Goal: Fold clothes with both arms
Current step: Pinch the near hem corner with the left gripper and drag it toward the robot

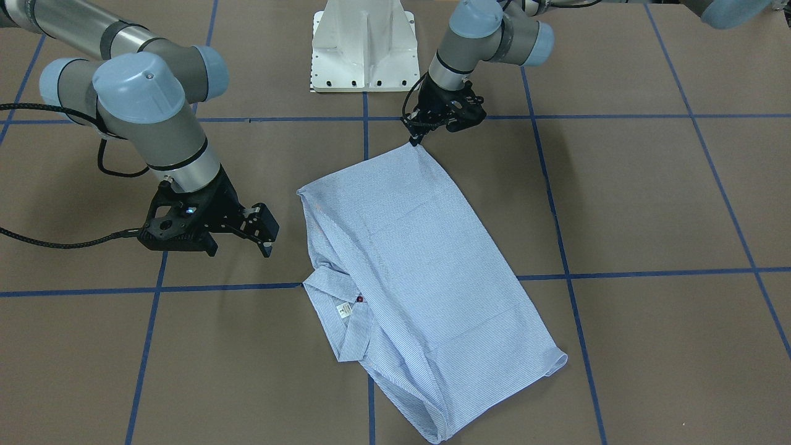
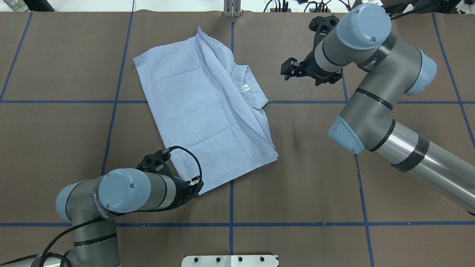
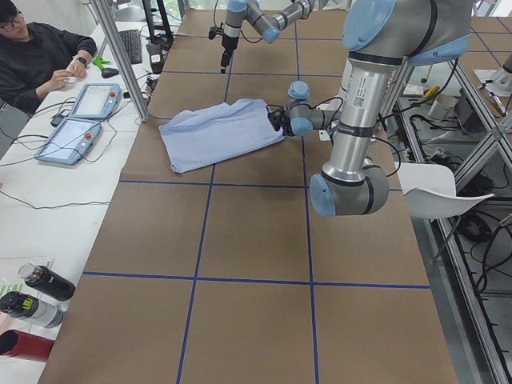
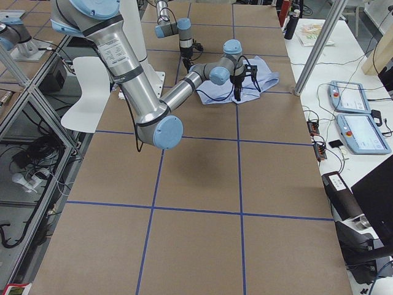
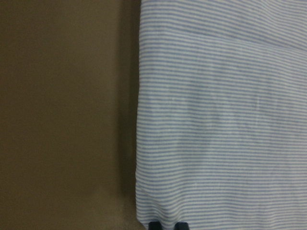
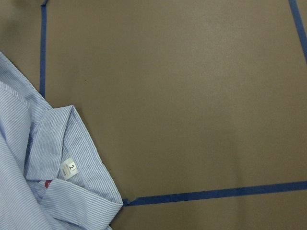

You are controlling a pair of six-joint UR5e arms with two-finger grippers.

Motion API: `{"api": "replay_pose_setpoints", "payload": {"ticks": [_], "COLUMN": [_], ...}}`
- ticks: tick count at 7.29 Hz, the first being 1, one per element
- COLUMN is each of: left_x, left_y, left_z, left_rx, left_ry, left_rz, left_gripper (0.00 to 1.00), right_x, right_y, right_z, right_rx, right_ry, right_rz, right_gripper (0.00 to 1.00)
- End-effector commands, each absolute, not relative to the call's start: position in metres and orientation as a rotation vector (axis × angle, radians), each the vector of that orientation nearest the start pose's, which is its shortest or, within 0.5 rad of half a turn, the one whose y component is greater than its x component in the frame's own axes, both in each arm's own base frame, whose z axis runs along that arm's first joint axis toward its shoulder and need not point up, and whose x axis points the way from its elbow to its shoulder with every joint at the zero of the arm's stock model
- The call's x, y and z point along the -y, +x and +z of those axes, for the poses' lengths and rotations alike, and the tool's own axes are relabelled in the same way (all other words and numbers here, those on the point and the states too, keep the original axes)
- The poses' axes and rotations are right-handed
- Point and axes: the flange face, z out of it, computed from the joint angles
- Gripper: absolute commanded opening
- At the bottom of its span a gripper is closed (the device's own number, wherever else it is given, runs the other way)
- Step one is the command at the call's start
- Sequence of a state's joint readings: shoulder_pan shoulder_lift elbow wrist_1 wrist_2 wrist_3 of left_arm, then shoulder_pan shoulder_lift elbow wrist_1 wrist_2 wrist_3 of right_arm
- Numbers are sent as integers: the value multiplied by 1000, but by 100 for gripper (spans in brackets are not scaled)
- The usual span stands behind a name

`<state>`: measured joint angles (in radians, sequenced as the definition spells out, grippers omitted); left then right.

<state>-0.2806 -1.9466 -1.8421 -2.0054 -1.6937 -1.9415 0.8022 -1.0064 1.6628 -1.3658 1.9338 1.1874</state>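
- While the shirt (image 1: 420, 259) lies flat on the brown table (image 1: 649, 204), folded into a rough oblong set askew to the blue tape lines (image 1: 618, 272), its corner nearest the robot sits at the tips of the left gripper (image 1: 416, 141)
- From the left wrist, two dark fingertips (image 5: 154, 225) show close together at the bottom of the frame, right on the striped cloth at that corner; the left hand is clenched on the shirt, though I cannot tell whether the corner is raised off the table
- Right gripper (image 2: 287, 70) hangs above bare table near the collar side of the shirt, apart from the cloth; its fingers look spread and grasp nothing
- Collar (image 6: 50, 139) lies open and face up on the side toward the right arm, with the small white neck label (image 6: 68, 168) inside it and a red button (image 6: 46, 184) just beside the label
- Cloth along the collar side is bunched in a few loose folds; the opposite long edge lies smooth
- White pedestal base (image 1: 363, 46) stands at the robot's edge of the table, apart from the shirt
- A person (image 3: 36, 56) sits at the bench beyond the table's far side
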Motion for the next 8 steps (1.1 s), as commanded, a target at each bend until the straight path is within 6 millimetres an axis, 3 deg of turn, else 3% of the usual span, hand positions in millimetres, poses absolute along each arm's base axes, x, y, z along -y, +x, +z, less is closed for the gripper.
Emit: {"api": "replay_pose_setpoints", "payload": {"ticks": [1, 3, 4, 6, 8], "left_x": [276, 265, 258, 255, 253], "left_y": [532, 495, 469, 453, 443], "left_z": [263, 281, 300, 332, 342], "left_rx": [-1129, -1120, -1096, -1037, -1015], "left_ry": [-140, -96, -45, 23, 74], "left_rz": [-467, -402, -324, -211, -123], "left_gripper": [0, 0, 0, 0, 0], "right_x": [549, 543, 541, 539, 534], "right_y": [-394, -390, -391, -394, -396], "right_z": [266, 268, 267, 266, 263], "right_rx": [904, 909, 911, 912, 918], "right_ry": [194, 194, 192, 192, 194], "right_rz": [238, 238, 236, 230, 225], "right_gripper": [100, 100, 100, 100, 100]}}
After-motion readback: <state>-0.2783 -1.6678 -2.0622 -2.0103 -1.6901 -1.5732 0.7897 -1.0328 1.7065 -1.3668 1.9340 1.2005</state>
